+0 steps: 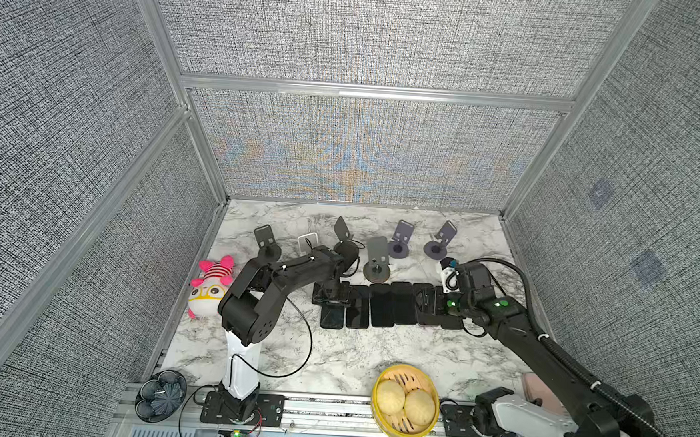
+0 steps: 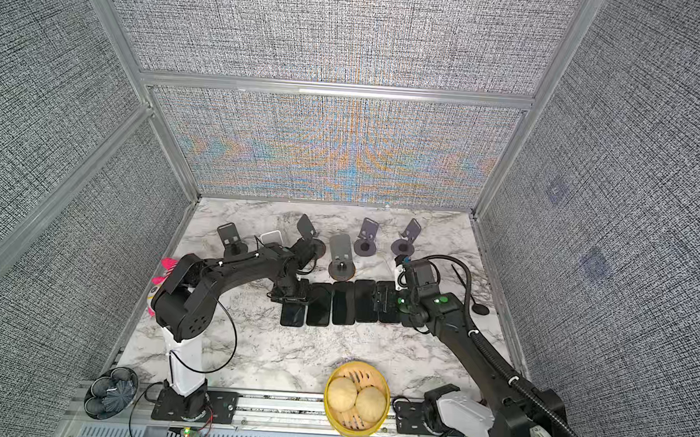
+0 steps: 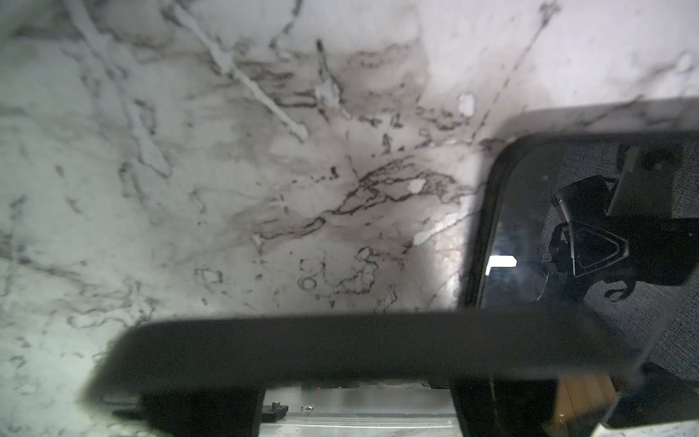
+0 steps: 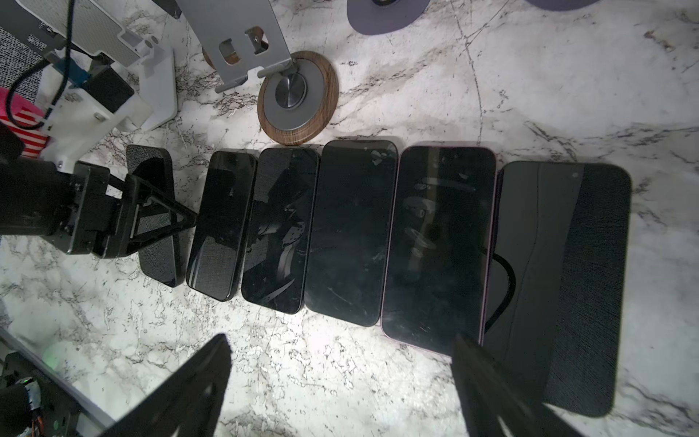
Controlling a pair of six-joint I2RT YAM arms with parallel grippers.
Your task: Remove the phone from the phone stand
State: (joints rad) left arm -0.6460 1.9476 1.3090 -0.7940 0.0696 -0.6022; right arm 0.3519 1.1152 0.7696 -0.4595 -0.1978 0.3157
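The right wrist view alone takes in the whole row of phones (image 4: 348,234): six, lying flat side by side on the marble table (image 1: 331,360). The leftmost phone (image 4: 159,261) lies off the stands (image 1: 377,258), with the left gripper (image 1: 331,298) over its far end. Its fingers (image 4: 187,217) straddle the phone's width, fairly wide apart; whether they press on it I cannot tell. The right gripper (image 4: 340,338) hangs wide open and empty above the right part of the row.

The left wrist view gives only blurred marble, a dark bar close to the lens and one phone corner mirroring a finger. In a top view a small black disc (image 2: 480,310) shows just right of the right arm.

The stands line the far side. Among them a pale slab (image 1: 307,242) is half hidden by the left arm; phone or stand, I cannot tell. A plush toy (image 1: 211,286) sits at the left edge and a basket (image 1: 403,436) of buns at the near edge.
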